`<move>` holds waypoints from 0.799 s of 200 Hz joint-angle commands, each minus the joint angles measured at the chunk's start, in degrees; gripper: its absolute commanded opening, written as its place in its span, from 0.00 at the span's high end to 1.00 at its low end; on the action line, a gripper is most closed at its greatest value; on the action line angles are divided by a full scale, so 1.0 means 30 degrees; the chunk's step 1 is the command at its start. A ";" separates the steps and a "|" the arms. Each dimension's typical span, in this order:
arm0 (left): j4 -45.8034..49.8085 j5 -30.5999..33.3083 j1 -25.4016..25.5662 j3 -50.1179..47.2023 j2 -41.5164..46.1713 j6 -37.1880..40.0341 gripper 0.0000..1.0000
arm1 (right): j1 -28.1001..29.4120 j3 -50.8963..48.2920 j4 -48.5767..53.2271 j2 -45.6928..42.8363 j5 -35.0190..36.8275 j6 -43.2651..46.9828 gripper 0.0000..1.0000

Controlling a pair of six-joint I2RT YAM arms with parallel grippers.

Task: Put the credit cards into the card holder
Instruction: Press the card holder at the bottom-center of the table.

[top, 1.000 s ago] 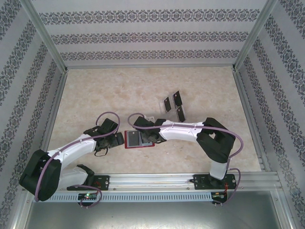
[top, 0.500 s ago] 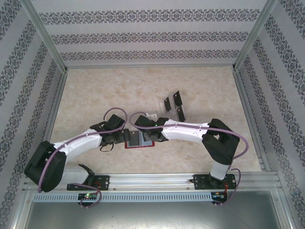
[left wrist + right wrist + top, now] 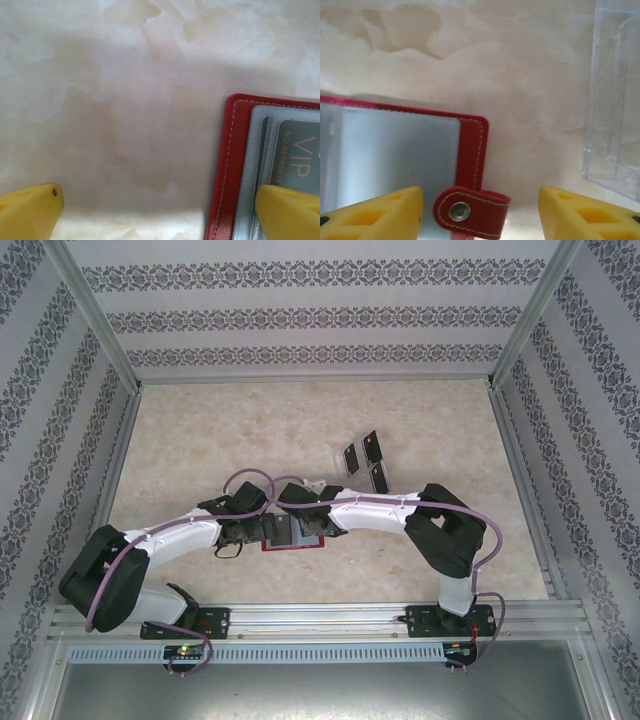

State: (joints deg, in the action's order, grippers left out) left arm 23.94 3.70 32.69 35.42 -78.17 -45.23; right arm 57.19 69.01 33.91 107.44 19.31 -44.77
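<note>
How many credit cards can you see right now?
4 cards: three in the clear tray right of centre, one tucked in the red wallet. Others may be hidden.

The red wallet (image 3: 283, 533) lies open and flat with its grey-blue clear pockets facing up. Its snap tab (image 3: 470, 210) sticks out from one edge. A VIP card (image 3: 300, 160) sits in one pocket. Three black cards (image 3: 371, 447) cluster beyond the wallet, to its right.

From above, the two arms (image 3: 370, 512) hid much of the card holder (image 3: 283, 532), markings on the credit cards (image 3: 371, 447) were too small to read, and the clear tray (image 3: 615, 100) ran off the right-wrist frame's right edge.
</note>
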 commanded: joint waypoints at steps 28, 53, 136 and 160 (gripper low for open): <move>-0.0657 0.0171 0.0269 -0.0584 -0.0776 -0.0112 0.00 | -0.0225 -0.0977 0.0251 -0.0929 0.1225 -0.0426 0.48; -0.0672 0.0173 0.0267 -0.0692 -0.0775 -0.0129 0.00 | -0.0254 -0.1366 0.0363 -0.1422 0.1366 -0.0542 0.51; -0.0741 0.0105 0.0274 -0.0630 -0.0875 -0.0161 0.00 | -0.0693 -0.2962 0.0115 -0.2590 0.1239 -0.1122 0.58; -0.0628 0.0140 0.0271 -0.0588 -0.0808 -0.0173 0.00 | -0.0780 -0.3336 -0.0061 -0.2663 0.1153 -0.1273 0.60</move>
State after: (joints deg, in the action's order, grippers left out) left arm 23.92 4.16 32.97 35.40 -78.30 -45.45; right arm 55.46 60.66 33.67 100.90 21.67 -47.03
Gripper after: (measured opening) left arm 0.999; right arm 0.413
